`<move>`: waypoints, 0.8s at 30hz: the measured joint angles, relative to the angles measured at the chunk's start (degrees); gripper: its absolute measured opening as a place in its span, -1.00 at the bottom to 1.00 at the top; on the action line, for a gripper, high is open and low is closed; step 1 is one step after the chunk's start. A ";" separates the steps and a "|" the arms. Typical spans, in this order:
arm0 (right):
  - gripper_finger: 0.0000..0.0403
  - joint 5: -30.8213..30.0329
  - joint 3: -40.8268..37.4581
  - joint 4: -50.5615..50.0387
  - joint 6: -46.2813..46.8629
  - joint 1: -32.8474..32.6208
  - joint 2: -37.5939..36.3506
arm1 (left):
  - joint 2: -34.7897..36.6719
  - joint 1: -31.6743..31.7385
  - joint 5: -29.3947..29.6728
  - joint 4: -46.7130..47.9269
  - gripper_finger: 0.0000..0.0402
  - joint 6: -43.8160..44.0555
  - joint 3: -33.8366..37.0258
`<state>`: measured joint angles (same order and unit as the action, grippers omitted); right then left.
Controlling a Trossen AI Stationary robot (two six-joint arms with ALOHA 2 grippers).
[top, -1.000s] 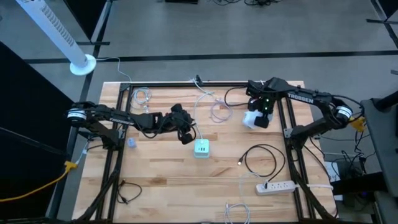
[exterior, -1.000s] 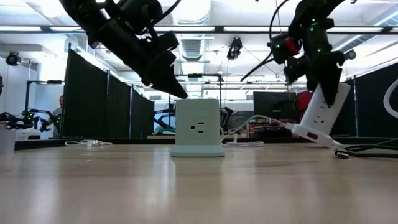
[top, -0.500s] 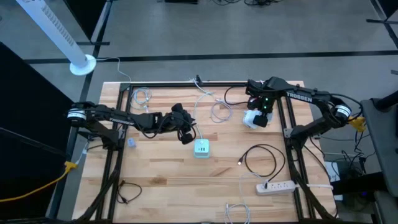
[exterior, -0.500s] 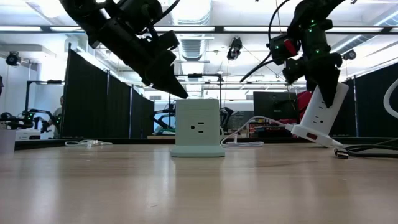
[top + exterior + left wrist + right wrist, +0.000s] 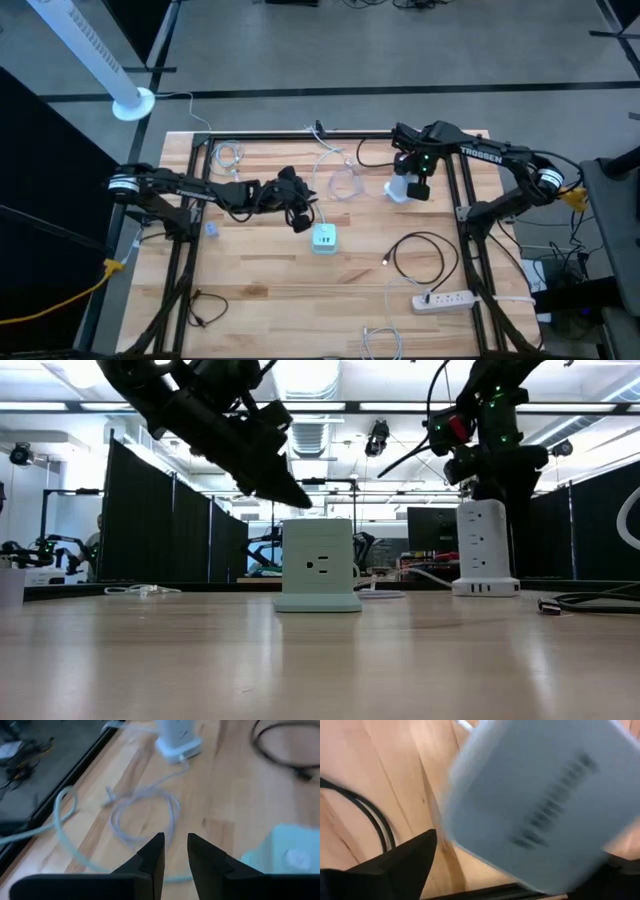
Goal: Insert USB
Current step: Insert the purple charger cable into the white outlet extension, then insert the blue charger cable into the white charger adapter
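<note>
A mint-green power cube (image 5: pixel 324 238) (image 5: pixel 318 565) stands on its base at the table's middle. My left gripper (image 5: pixel 300 222) (image 5: pixel 175 851) hovers just left of it, slanting down, fingers a narrow gap apart with nothing seen between them. A pale thin cable (image 5: pixel 145 815) lies looped on the wood beyond it, its small plug end (image 5: pixel 108 796) free. A white tower power strip (image 5: pixel 400 188) (image 5: pixel 485 545) stands upright on its base at the far right. My right gripper (image 5: pixel 418 172) (image 5: pixel 492 470) points down over the tower's top, fingers spread on either side of it. My right gripper comes down from above around the tower's top (image 5: pixel 535 805), which stands between its spread fingers (image 5: pixel 400 865). A wide stretch of table shows beside one finger; the tower hides the other. Whether either finger touches the tower I cannot tell.
A coiled black cable (image 5: pixel 420 255) and a flat white power strip (image 5: pixel 445 298) lie at the near right. More pale cable loops lie at the far left (image 5: pixel 228 155) and the near edge (image 5: pixel 380 340). Black frame rails (image 5: pixel 190 230) (image 5: pixel 470 240) run along both sides.
The white tower, which leaned in my right gripper with one lower corner on the table, now stands upright on its base. My right gripper has turned upright with it and shifted slightly toward the far edge.
</note>
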<state>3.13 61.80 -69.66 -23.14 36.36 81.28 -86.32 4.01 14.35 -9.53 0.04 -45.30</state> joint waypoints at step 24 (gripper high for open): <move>0.64 -0.23 14.84 -14.24 16.21 -3.77 -2.86 | 0.85 8.91 5.74 31.19 -0.66 12.07 -10.60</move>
<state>2.89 76.64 -83.90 -6.92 32.59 78.42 -85.47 12.92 20.09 21.66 12.10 -55.90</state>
